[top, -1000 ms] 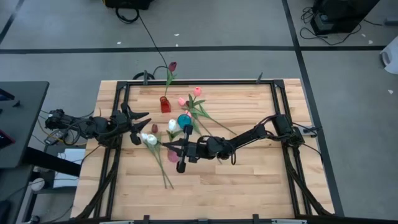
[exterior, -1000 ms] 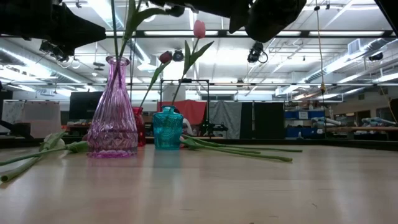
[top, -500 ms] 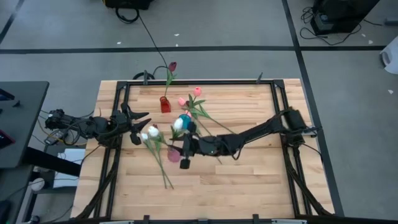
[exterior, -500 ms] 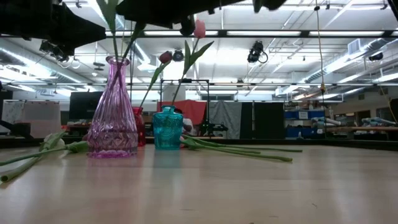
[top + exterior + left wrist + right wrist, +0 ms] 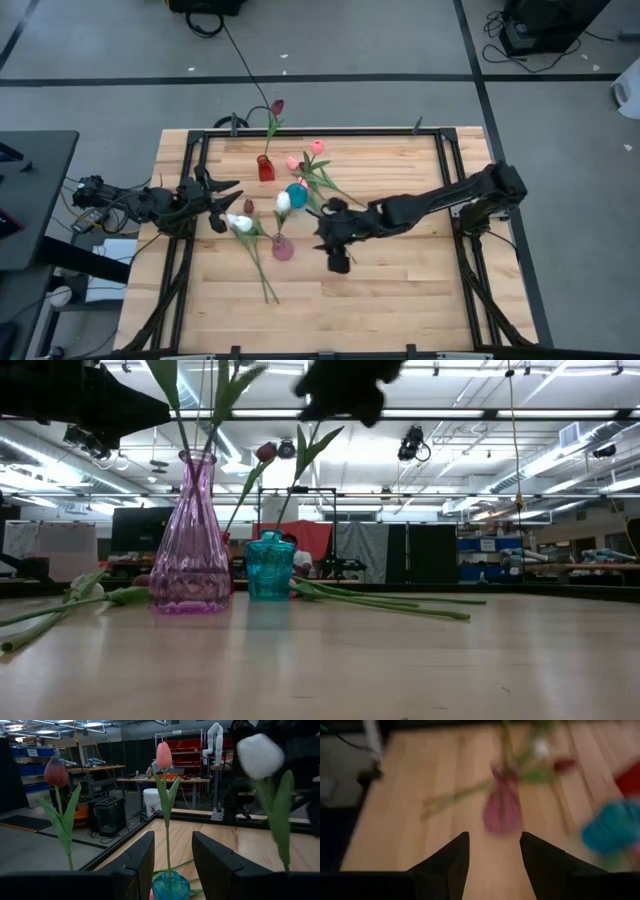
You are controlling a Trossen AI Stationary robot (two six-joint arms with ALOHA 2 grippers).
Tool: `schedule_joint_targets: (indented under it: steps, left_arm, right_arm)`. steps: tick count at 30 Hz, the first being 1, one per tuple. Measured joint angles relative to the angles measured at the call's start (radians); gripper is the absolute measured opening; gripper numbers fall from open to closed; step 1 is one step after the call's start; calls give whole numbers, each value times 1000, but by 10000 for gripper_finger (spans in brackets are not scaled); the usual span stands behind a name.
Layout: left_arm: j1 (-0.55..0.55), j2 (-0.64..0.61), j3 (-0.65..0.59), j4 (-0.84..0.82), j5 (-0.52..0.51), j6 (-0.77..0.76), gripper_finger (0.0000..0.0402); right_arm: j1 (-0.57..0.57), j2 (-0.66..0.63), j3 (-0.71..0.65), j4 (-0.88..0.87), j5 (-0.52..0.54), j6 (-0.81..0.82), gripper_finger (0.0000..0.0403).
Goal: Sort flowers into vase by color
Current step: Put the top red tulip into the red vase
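Wooden bench (image 5: 400,290) at frame centre: right claw (image 5: 338,262) is seen open and empty beside pink vase (image 5: 283,247), a white tulip (image 5: 283,201) apparently just released; left claw (image 5: 215,203) is parked open, mid-left.

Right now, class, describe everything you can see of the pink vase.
The pink vase is ribbed, see-through glass with a wide belly and a slim flared neck. It stands upright on the wooden table, left of the teal vase. A green-stemmed white tulip rises from its mouth. No gripper touches it.

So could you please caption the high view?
Right gripper open beside the pink vase holding a white tulip.
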Motion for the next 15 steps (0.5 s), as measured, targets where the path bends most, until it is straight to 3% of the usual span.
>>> schedule_joint_targets:
  steps: [4,6,10,15]
  left_arm:
    - [0,0,0,1,0,0,137]
    - [0,0,0,1,0,0,137]
    - [0,0,0,1,0,0,137]
    - [0,0,0,1,0,0,137]
  right_arm:
    - [-25,-15,-35,-196,103,69,174]
    - [-67,-15,-91,-218,104,103,165]
    - [-177,-14,-230,-104,34,130,147]
    - [-320,-13,-363,53,25,137,132]
